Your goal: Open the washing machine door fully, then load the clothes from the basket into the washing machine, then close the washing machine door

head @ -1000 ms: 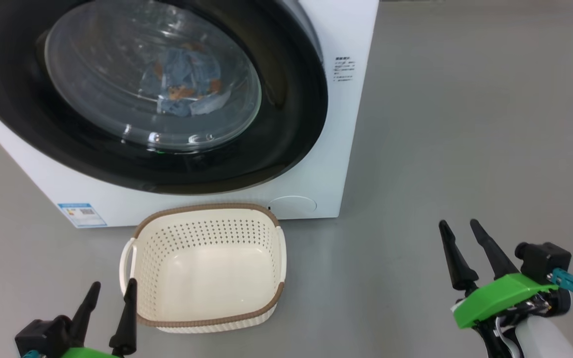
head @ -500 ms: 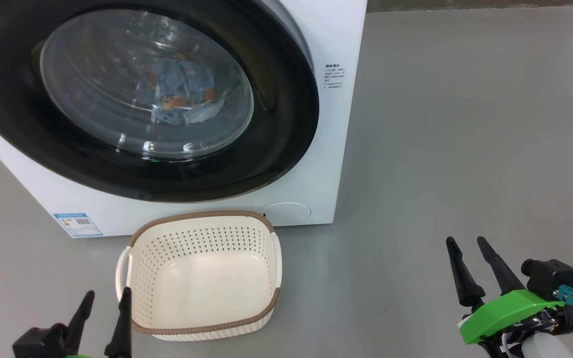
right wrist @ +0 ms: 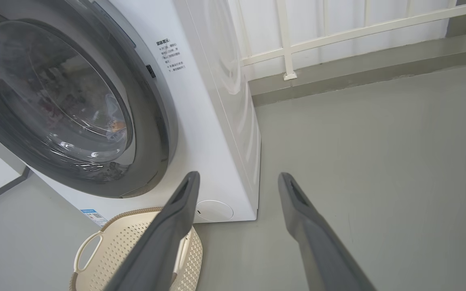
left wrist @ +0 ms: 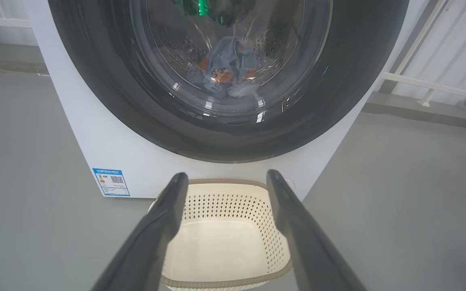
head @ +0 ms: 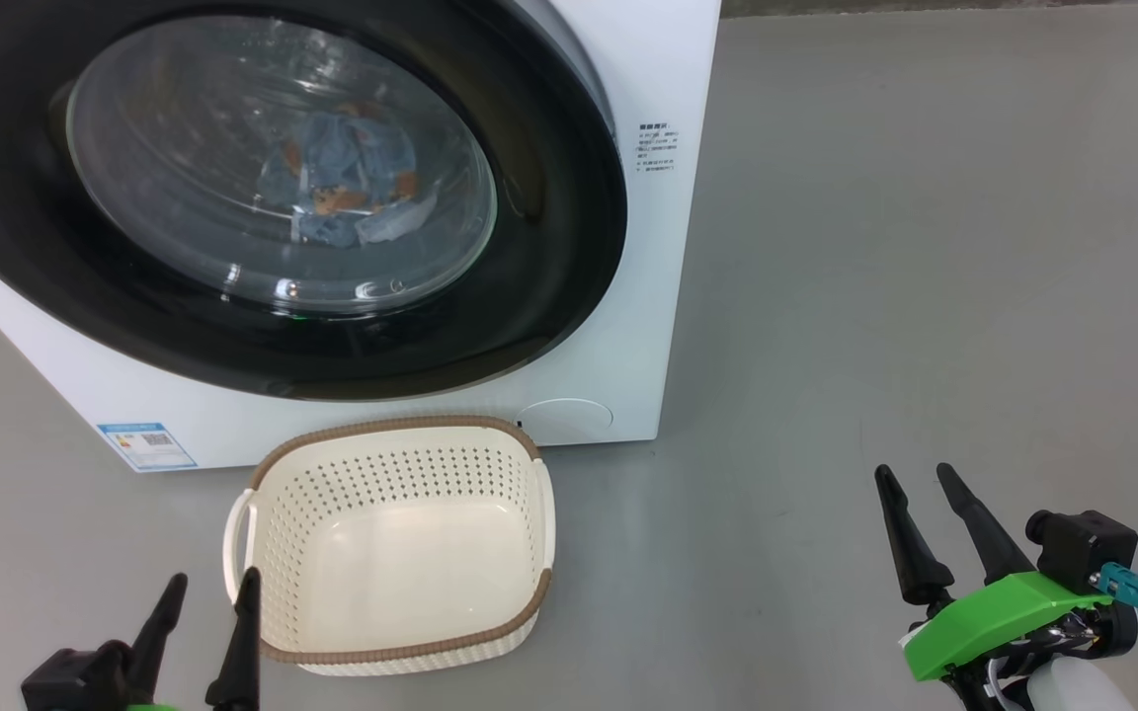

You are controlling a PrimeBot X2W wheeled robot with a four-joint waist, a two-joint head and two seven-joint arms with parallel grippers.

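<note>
Glossy black rim and bulging clear glass make up the large round washing machine door (head: 549, 237), which looks shut flush against the big white front-loading washing machine (head: 673, 69). Behind the glass, in the perforated steel drum (left wrist: 269, 44), lies the crumpled light blue printed garment (head: 342, 188); it likely handles soft, limp and light. By contrast the door seems rigid and slick, best taken at its right edge. Just before the machine, a small cream perforated plastic basket (head: 381, 427) with a brown braided rim stands empty on the smooth grey floor (head: 925, 247). At the lower corners, the left fingers (head: 243, 632) and the right fingers (head: 905, 538) are spread apart, holding nothing. Beyond the machine, a white railing (right wrist: 338, 36) lines the room.
</note>
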